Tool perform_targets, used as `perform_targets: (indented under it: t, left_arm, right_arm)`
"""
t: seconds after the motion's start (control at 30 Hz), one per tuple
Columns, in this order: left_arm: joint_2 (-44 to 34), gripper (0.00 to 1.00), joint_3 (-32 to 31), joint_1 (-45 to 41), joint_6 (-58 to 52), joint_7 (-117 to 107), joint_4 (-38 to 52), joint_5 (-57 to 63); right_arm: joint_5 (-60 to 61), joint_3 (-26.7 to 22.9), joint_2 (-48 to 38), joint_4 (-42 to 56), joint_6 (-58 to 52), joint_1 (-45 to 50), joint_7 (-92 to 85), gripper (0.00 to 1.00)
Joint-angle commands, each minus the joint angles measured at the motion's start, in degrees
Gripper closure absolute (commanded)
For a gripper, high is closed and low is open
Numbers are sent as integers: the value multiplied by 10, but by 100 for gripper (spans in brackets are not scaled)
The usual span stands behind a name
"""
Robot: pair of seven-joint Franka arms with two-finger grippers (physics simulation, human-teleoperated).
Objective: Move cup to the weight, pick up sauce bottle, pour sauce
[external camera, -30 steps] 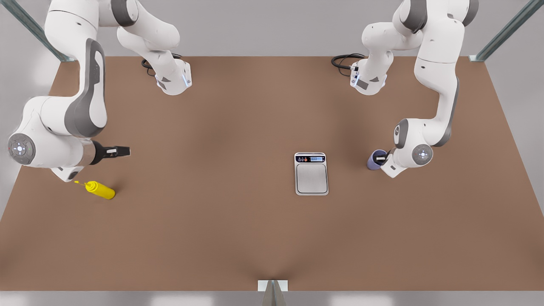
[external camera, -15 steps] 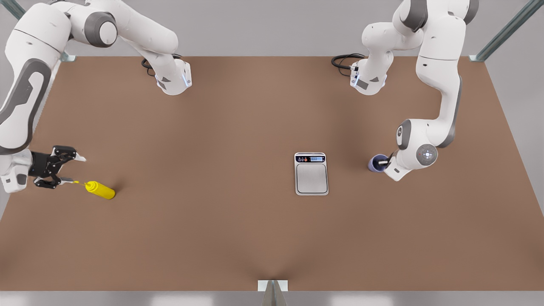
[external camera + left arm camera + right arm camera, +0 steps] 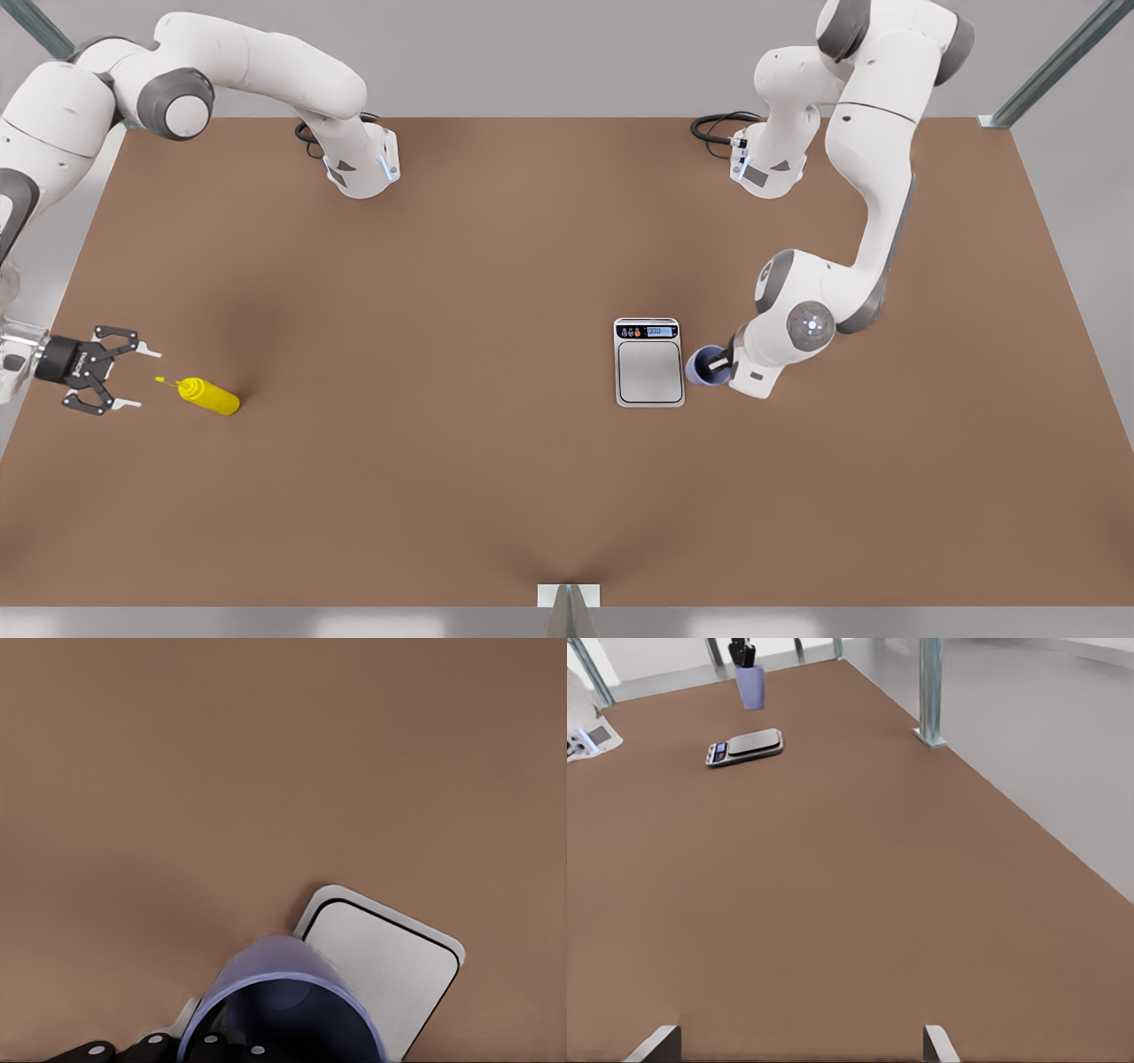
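Front view shows our left gripper [image 3: 719,363] clamped on the rim of the small lavender-blue tapered cup [image 3: 706,366], held just beside the flat silver digital scale [image 3: 649,361], at its edge on the front view's right. Our right gripper [image 3: 113,380] hangs with fingers spread wide near the nozzle of the bright yellow squeeze bottle [image 3: 209,395], which stands upright on the brown table [image 3: 443,496]. Risk: releasing the cup off-centre may tip it off the plate edge.
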Motion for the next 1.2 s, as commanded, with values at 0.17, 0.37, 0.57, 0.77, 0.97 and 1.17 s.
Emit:
perform_targets:
  t: [0.17,0.37,0.57,0.77,0.97,1.17]
  left_arm:
    - [21,79,-2,-31,54,-78,1,-22]
    - [37,79,-3,-56,78,-82,1,-19]
    - [47,27,-2,-58,78,-73,1,-17]
    - [47,0,-2,-58,78,-74,2,-18]
    - [47,0,-2,-58,77,-76,12,-20]
    - [38,0,0,-58,71,-76,15,-21]
  right_arm:
    - [30,0,23,-1,3,-8,-27,0]
    - [26,0,44,-1,-11,-25,-50,0]
    - [42,0,87,0,-8,-36,-126,0]
    - [50,0,121,1,-10,-53,-150,0]
    - [56,0,162,38,-15,-59,-162,0]
    - [81,0,191,47,-7,-60,-182,0]
